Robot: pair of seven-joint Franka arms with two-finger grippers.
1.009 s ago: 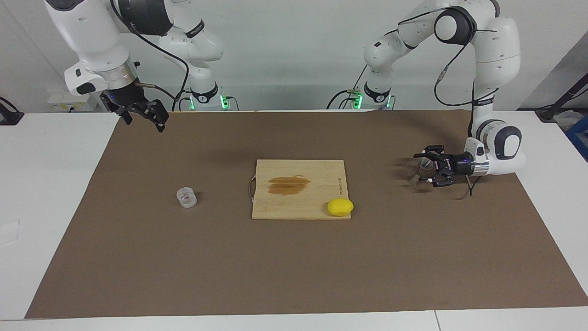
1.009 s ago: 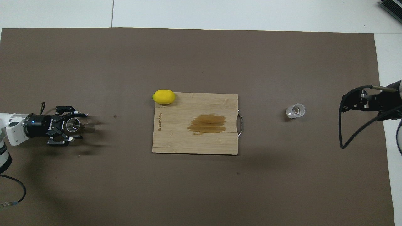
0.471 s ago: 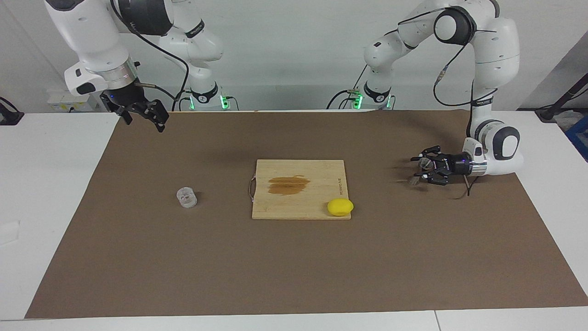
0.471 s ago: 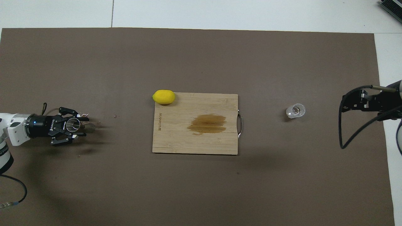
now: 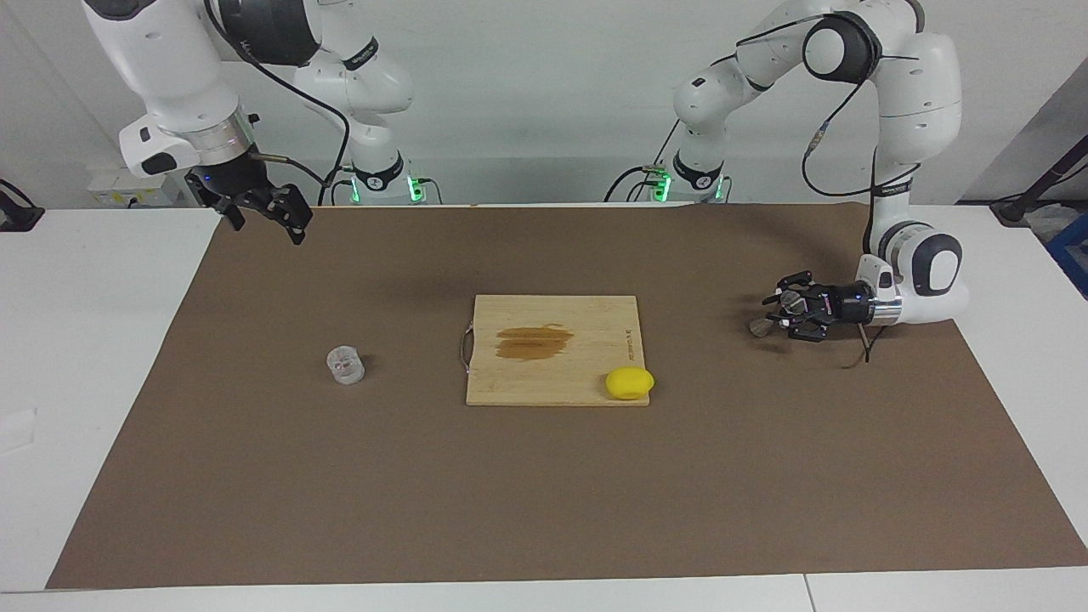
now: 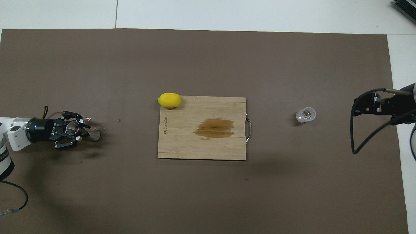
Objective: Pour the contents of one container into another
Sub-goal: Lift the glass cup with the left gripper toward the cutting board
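Note:
The silvery jigger (image 5: 762, 325) stands on the brown mat at the left arm's end of the table, and shows tilted in the overhead view (image 6: 85, 133). My left gripper (image 5: 789, 314) reaches in level and low, shut around the jigger's waist; it also shows in the overhead view (image 6: 74, 130). The squat clear cup (image 5: 346, 365) stands alone on the mat toward the right arm's end, seen from overhead too (image 6: 305, 114). My right gripper (image 5: 265, 218) waits open and empty in the air over the mat's edge by its base.
A wooden cutting board (image 5: 595, 314) with a brown stain lies mid-table between cup and jigger. A yellow lemon (image 5: 630, 383) sits on the board's corner farthest from the robots. The brown mat (image 5: 544, 493) covers most of the white table.
My left gripper's fingers have drawn in around the jigger. The gripper and jigger have shifted slightly. The right arm and the cup have not moved.

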